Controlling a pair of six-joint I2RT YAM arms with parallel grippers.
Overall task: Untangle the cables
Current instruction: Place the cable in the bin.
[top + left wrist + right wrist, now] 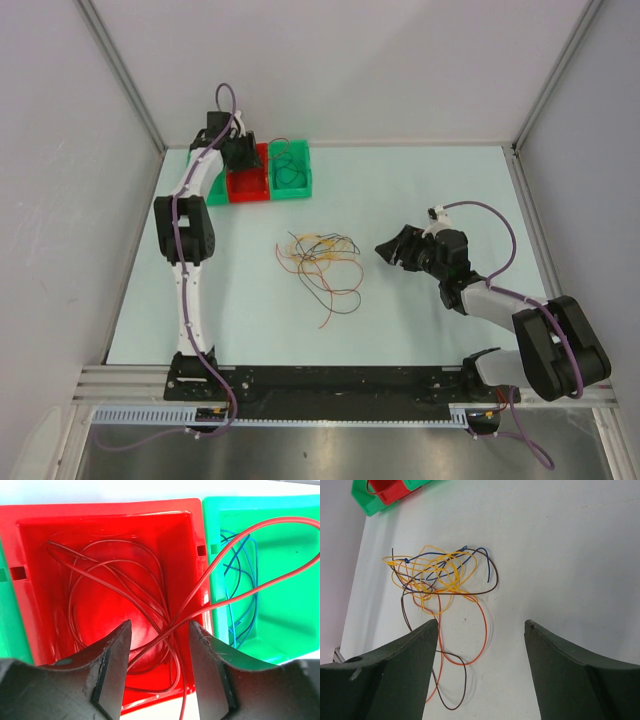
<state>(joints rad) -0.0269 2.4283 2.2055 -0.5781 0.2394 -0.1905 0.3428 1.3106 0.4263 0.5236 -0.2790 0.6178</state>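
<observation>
The left gripper [159, 647] hangs over the open-topped red plastic bin [30, 580] between two green ones at the back left of the pale green table [440, 190]. Its jaws stand partly apart and clamp nothing. A thin red cable [240, 535] runs loose up through the gap, crosses the rim and arcs over the neighbouring green plastic bin [285, 610], where thin blue cables [255, 580] lie coiled. Whether that red cable brushes a finger low down is hard to tell. More red cable lies looped in the red bin.

The right gripper [481, 625] hovers wide open and empty, just short of the loose tangle of yellow, orange, brown and blue cables [437, 577] in the middle of the table.

These cables look feather-light, limp and springy. They likely hold their curl, slide in a pinch and drag neighbours along. The best hold is probably an outlying strand, such as the orange loop [485, 635] or the brown loop [464, 685] trailing nearest the right gripper. Pinched squarely and lifted slowly, it should slip out of the knot.
</observation>
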